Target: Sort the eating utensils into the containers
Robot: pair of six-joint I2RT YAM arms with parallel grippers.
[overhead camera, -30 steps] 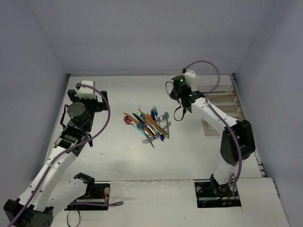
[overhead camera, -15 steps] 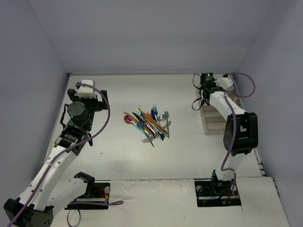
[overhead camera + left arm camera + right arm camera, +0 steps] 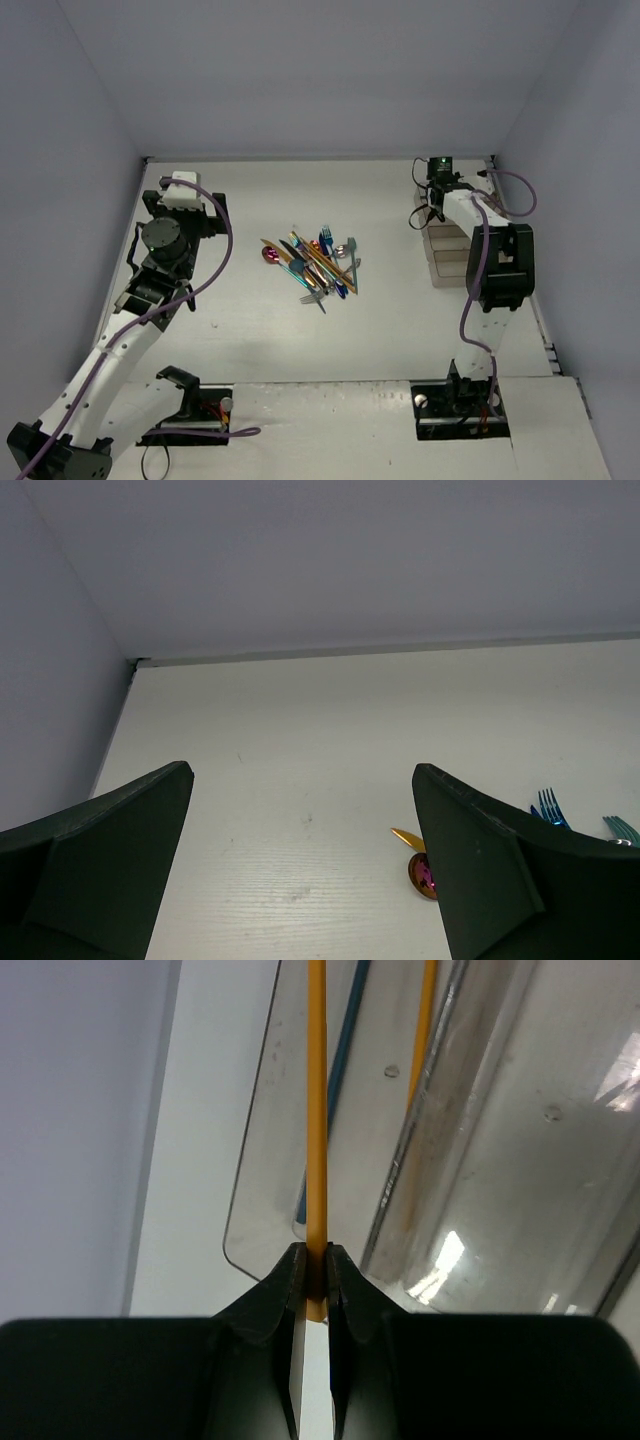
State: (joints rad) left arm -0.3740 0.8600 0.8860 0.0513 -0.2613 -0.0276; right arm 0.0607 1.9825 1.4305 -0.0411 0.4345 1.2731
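The right gripper [image 3: 316,1265] is pinching a thin gold metal utensil handle [image 3: 316,1110] above the clear plastic rectangular trays [image 3: 500,1160]. The left gripper [image 3: 300,778] is hanging wide open near the pile of colourful metal utensils [image 3: 315,262] on the white table [image 3: 250,330].

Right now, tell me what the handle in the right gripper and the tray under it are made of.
Gold handle, pinched in the right gripper: likely metal, thin and straight with a smooth, even gold coat. Tray: seemingly clear plastic, see-through with bright glare spots and scuffs along its ridges.
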